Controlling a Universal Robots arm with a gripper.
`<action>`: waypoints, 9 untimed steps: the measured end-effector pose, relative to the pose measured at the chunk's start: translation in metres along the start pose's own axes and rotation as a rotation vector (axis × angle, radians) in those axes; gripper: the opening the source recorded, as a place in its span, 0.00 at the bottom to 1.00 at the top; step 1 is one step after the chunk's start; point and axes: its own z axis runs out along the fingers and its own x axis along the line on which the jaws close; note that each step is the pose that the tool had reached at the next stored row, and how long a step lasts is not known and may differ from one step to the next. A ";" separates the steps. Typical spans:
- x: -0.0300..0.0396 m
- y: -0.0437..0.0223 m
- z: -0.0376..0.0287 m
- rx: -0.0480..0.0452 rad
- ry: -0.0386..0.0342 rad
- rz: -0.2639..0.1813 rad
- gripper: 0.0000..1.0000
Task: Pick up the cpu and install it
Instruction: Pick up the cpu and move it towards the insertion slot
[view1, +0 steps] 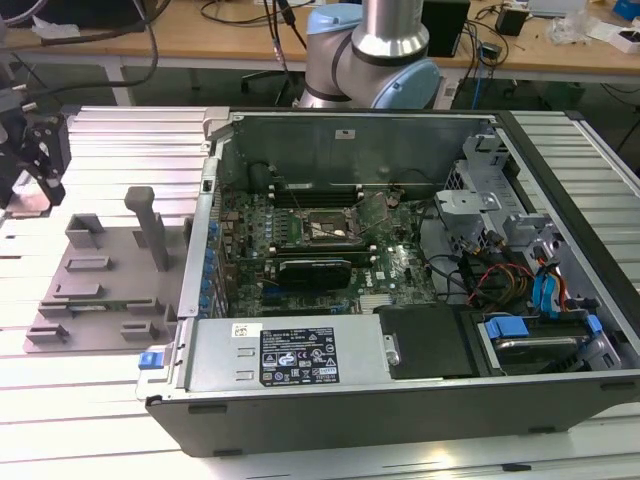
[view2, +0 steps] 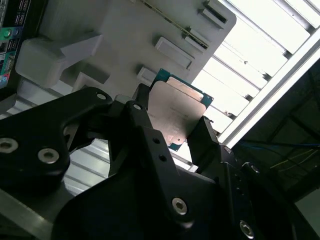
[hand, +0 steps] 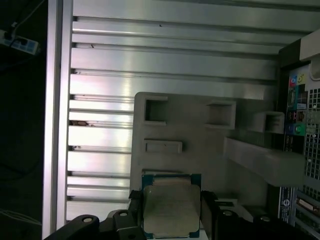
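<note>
My hand (view2: 174, 112) grips the cpu (hand: 171, 210) by opposite edges, near the tray (hand: 200, 145), at the case's (view1: 400, 405) nine o'clock in the exterior view.

Silvery, teal-edged cpu (view2: 177, 107); pale grey tray (hand: 200, 135).

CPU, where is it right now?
The cpu is clamped in the gripper in both wrist views, grey tray behind it, outside the case at the exterior view's left.
</note>
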 end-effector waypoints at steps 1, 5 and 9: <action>0.0000 0.0000 -0.0013 -0.0001 0.0000 0.000 0.55; -0.0003 -0.0004 -0.0102 -0.0001 -0.0001 0.000 0.55; -0.0004 -0.0006 -0.0164 -0.0001 0.0000 0.000 0.55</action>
